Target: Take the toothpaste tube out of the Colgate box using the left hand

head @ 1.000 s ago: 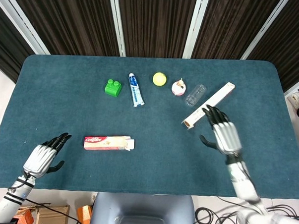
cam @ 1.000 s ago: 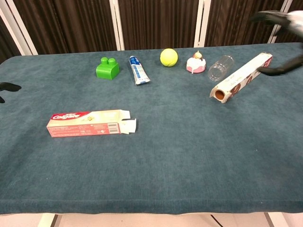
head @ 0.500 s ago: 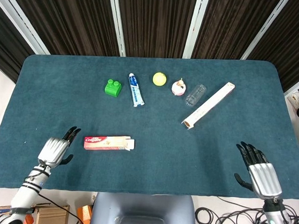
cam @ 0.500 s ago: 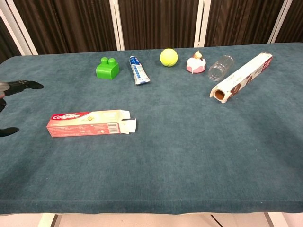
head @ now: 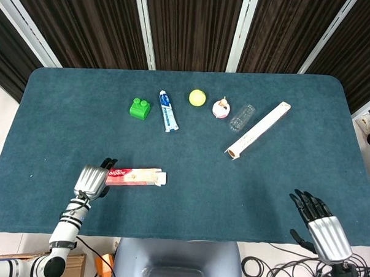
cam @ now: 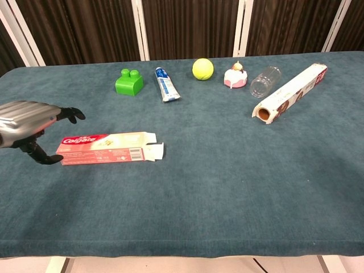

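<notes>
The Colgate box [head: 134,176] lies flat on the table [head: 188,200], near its front left, with the flap end open toward the right. The toothpaste tube is not visible inside it. The left hand [head: 91,180] sits at the box's closed left end, fingers spread and grasping nothing; contact with the box cannot be confirmed. The right hand [head: 321,222] hovers off the table's front right corner, fingers apart, empty. A separate blue-and-white tube [head: 167,111] lies near a green block [head: 139,108] and a yellow ball [head: 197,98].
</notes>
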You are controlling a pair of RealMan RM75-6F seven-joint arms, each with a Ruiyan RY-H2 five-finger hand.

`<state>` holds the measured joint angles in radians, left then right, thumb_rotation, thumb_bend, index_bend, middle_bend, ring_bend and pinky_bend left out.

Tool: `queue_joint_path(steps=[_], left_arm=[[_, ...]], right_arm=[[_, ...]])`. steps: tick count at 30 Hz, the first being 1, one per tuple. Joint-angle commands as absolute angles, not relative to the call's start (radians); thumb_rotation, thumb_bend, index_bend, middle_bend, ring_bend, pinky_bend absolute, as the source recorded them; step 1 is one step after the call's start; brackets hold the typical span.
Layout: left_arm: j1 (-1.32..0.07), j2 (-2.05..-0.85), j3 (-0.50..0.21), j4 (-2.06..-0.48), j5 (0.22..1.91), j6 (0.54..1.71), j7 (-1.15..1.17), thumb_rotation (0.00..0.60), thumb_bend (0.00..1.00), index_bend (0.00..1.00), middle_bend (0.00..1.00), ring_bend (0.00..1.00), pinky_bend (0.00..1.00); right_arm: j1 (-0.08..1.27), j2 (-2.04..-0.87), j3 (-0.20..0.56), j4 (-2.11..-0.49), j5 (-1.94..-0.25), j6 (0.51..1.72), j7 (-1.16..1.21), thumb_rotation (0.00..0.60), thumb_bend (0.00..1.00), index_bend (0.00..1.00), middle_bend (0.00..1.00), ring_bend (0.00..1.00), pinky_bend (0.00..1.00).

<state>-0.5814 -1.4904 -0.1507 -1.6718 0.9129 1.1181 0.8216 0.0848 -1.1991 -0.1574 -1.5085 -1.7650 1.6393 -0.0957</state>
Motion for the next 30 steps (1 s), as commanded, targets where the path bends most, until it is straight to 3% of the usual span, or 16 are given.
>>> queue_joint_path(steps=[1, 21, 30], left_arm=[[-0.607, -1.512, -0.155, -1.64, 0.875, 1.107, 0.839, 0.6, 0.29, 0.18, 0.2, 1.0, 1.0], [-0.642, -1.549, -0.137, -1.542, 0.796, 1.082, 0.788, 0.6, 0.29, 0.25, 0.3, 1.0, 1.0], [-0.648, -1.57, -0.128, -1.499, 0.799, 1.076, 0.744, 0.6, 0.29, 0.41, 0.47, 1.0, 1.0]], right_arm=[[0.074, -1.199, -0.169, -1.49, -1.795, 1.644, -0.096, 0.6, 0.2, 0.1, 0.07, 0.08, 0.21], [0.056, -1.195, -0.171, -1.478, -1.845, 1.61, -0.122, 0.6, 0.2, 0.12, 0.07, 0.08, 0.21], [0.055, -1.187, -0.165, -1.485, -1.847, 1.588, -0.125, 0.6, 0.2, 0.13, 0.07, 0.08, 0.21]])
